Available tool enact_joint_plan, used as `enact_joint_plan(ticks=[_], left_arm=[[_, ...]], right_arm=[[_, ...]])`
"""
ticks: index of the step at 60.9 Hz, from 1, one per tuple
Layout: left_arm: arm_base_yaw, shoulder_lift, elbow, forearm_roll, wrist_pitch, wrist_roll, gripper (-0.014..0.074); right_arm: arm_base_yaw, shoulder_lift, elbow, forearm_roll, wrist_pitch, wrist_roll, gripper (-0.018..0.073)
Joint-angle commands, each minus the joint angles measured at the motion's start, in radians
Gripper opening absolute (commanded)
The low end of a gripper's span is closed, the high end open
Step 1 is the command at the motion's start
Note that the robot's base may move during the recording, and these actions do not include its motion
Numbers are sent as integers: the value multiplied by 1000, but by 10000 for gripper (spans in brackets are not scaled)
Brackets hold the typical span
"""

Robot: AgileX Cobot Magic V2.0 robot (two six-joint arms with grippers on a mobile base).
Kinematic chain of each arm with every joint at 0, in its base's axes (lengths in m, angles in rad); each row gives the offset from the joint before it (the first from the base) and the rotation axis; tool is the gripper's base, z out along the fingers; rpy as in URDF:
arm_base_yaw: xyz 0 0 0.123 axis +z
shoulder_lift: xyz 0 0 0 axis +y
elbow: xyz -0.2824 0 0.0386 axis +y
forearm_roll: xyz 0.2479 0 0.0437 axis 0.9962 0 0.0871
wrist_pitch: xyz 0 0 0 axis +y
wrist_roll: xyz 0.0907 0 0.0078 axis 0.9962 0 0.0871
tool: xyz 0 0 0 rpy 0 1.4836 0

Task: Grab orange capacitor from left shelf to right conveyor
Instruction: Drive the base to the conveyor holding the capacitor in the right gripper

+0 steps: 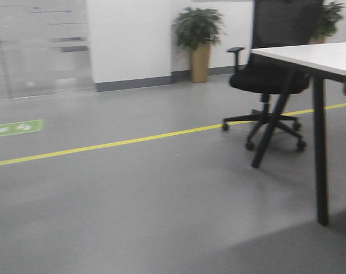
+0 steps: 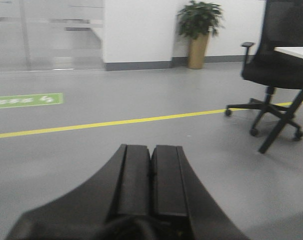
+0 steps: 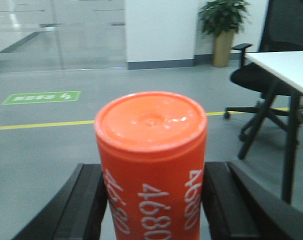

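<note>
The right gripper (image 3: 156, 200) clamps the orange capacitor (image 3: 150, 145) upright between its black fingers (image 3: 86, 205). The left gripper (image 2: 151, 175) is closed on nothing, its fingers pressed together. Beyond, a yellow line (image 2: 91, 124) crosses the grey floor (image 2: 66, 160).

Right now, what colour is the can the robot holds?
Orange, with white 4680 numbers. The orange capacitor shows best in the right wrist view.
</note>
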Motion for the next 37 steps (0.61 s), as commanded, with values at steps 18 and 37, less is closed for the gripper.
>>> enact_joint_plan(ticks=[18,37], left_arm=[[1,-13,-5,-3,-90,-2,-127],[1,-13,-5,-3,-90,-2,-127]], right_arm=[[-6,15,-29,-8,-93,-8,48],[-6,15,-29,-8,-93,-8,48]])
